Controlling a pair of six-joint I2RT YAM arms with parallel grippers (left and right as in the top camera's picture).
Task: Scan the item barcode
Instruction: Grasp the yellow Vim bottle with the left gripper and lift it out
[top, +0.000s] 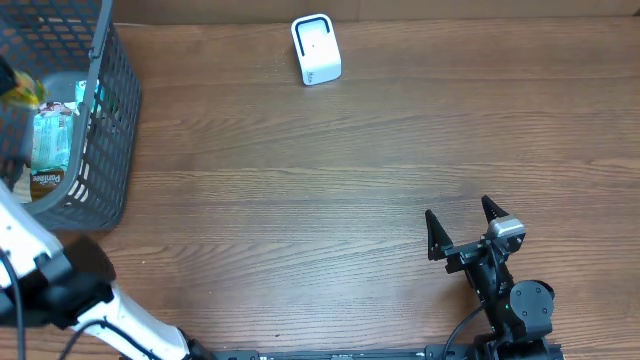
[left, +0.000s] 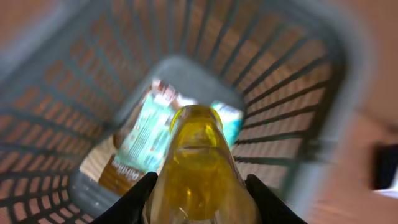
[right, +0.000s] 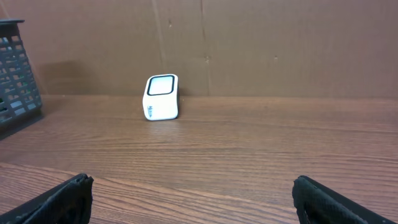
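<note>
Yellow bottle (left: 199, 143) hung clamped in the left gripper (left: 200, 179), long axis pointing down into the basket (left: 292, 74); right gripper (top: 458, 210) gaped wide.

Setting: robotics lab bench, staged as a shop checkout.

- Surface: bare wood-grain laminate table (top: 300, 200).
- Backdrop: plain brown cardboard sheeting (right: 280, 43), creased and seamed, workshop-grade rather than shop fitting.
- Container: dark grey plastic mesh shopping basket (top: 112, 120) at the far left corner.
- Retail goods: teal-and-white printed packet (top: 50, 140) inside the basket, clear yellow plastic bottle (left: 199, 155) over it.
- Till fixture: small white rounded-box barcode scanner (top: 316, 50) with black-framed window, upright near the far edge.
- Machinery: black robot arm (top: 505, 285) and white-cased robot arm (top: 30, 240) at the near edge, cables trailing.
</note>
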